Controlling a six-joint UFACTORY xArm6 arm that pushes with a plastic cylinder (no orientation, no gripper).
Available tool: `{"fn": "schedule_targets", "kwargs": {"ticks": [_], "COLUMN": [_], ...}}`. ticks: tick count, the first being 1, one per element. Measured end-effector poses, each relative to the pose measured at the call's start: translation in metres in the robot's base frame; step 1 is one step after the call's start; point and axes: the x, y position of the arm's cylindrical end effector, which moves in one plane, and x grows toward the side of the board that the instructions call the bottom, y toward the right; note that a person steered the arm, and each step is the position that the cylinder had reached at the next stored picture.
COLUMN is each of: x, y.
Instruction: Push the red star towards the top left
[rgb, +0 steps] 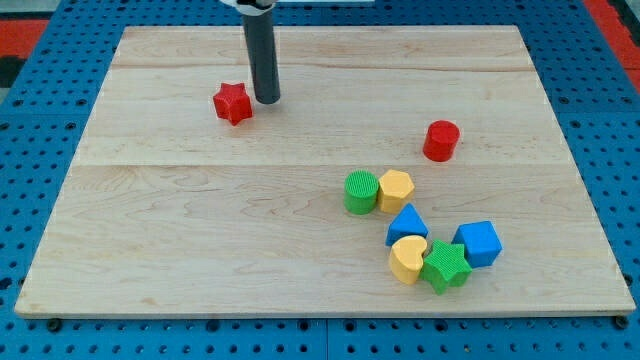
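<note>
Rod tip (266, 100) just right of the red star (232, 103), far-left on the table (150, 230).

The rod stands nearly upright, its end beside the star's right flank, seemingly placed to shove it leftward; reaching the far-left corner likely needs a nearer starting side. The arm has no fingers. The red cylinder (441, 140) sits well apart, right.

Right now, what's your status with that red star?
My tip just right of the red star, close beside it. Star sits upper left on the board. No blocks toward the top left; other blocks cluster lower right.
</note>
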Motion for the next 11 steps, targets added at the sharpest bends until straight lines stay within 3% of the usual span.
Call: {"fn": "schedule_targets", "kwargs": {"ticks": [1, 5, 6, 7, 8, 10, 11], "x": [0.005, 0.005, 0.027, 0.047, 0.032, -0.058, -0.057], "y": [0.048, 0.052, 0.053, 0.011, -0.025, -0.131, -0.126]}}
